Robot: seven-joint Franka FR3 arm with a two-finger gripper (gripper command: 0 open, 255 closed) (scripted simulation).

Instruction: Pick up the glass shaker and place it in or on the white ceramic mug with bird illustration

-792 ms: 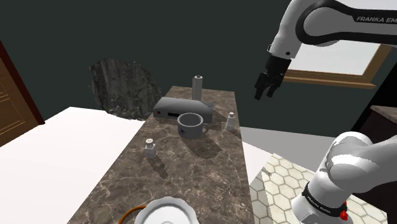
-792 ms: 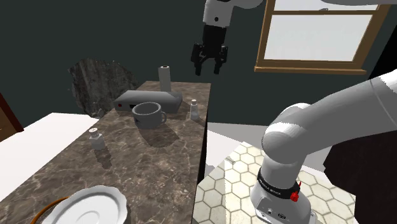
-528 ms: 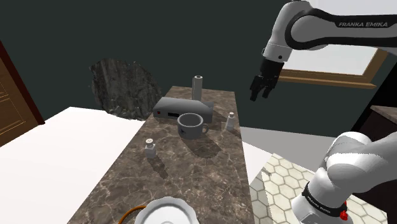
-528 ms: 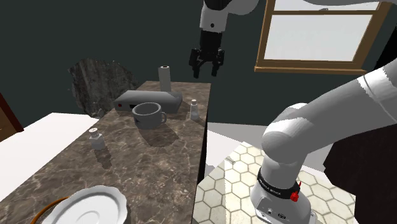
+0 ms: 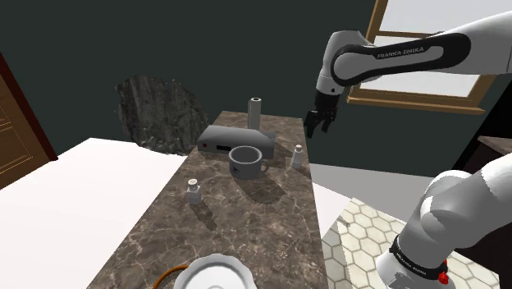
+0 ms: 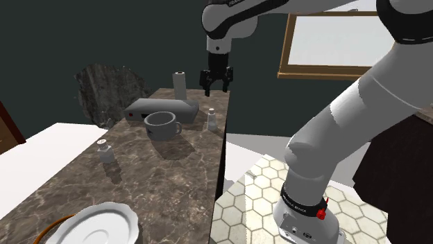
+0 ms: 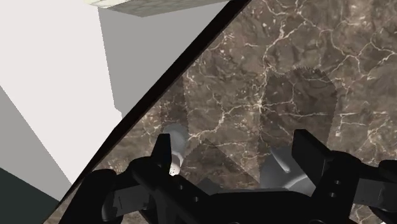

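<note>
- Dark-walled room; brown veined stone counter down the middle of the shoulder view, white surface at its 9 o'clock, wooden door at the far left edge.
- Small spare shaker, upright, alone on the counter, at 8 o'clock from the mug.
- White plate at the counter's 6 o'clock end.
- Grey box, just behind the mug at its 11 o'clock.
- Grey-white mug, upright, mouth open and empty.
- Tall pale cylinder, at 12 o'clock from the mug, behind the box.
- Glass shaker, pale with a light cap, upright near the counter edge, at 3 o'clock from the mug, untouched.
- Gripper, in the air at 1 o'clock from the glass shaker, fingers spread wide with nothing between them; in the wrist view the shaker cap beside one finger.
- Window and hexagon-tiled floor at the right.
- Step judged in hand: approach, grasp not yet made. Next move calls for centring over the cap, descending, then closing.
</note>
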